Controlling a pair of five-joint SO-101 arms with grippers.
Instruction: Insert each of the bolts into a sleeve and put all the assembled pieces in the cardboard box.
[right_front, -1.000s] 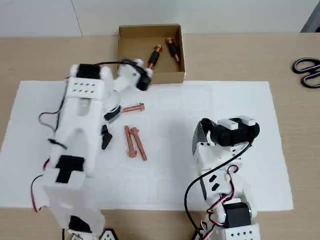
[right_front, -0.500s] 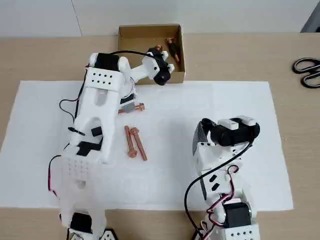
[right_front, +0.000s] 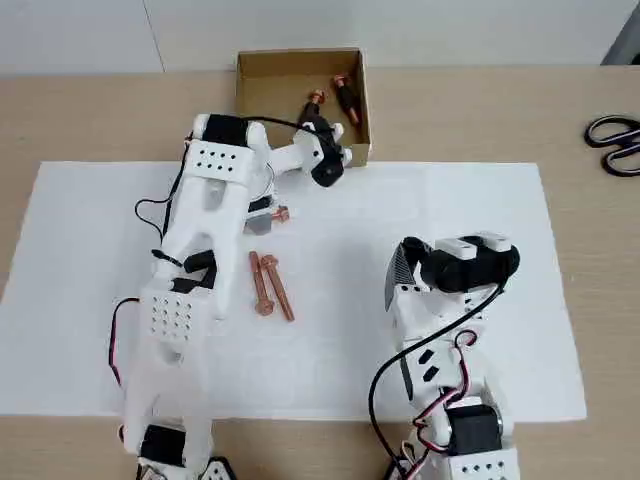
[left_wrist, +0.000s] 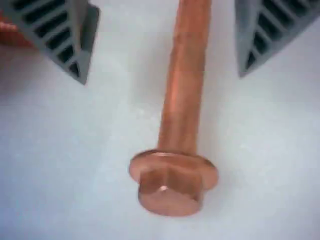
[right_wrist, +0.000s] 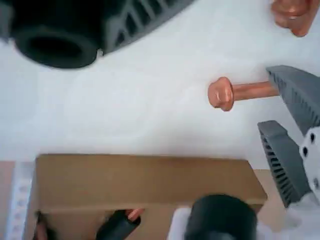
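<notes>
Left tool (left_wrist: 162, 72) spread wide and low over the white sheet (right_front: 450, 200), one finger (left_wrist: 65, 35) on either side of a copper bolt (left_wrist: 182, 100). Both clear of the shank, with the hex head lying out past the fingertips.

Three loose bolts in all. That one lies just short of the cardboard box (right_front: 300, 62). The second bolt (right_front: 260, 283) and third bolt (right_front: 277, 287) lie side by side, almost touching, beside the left arm near the middle of the sheet.

One box, at the far edge of the sheet on the wooden worktop (right_front: 100, 110). Two assembled pieces inside, each a bolt in a black sleeve: one assembled piece (right_front: 347, 97) by the right wall, the other assembled piece (right_front: 313, 103) partly hidden behind the left arm's wrist.

Right tool (right_front: 396, 275) over the near right part of the sheet, well apart from the loose bolts, pinching a single empty sleeve (right_wrist: 55, 42) with its open end showing.

One pair of scissors (right_front: 615, 143) off the sheet at the worktop's right edge.
</notes>
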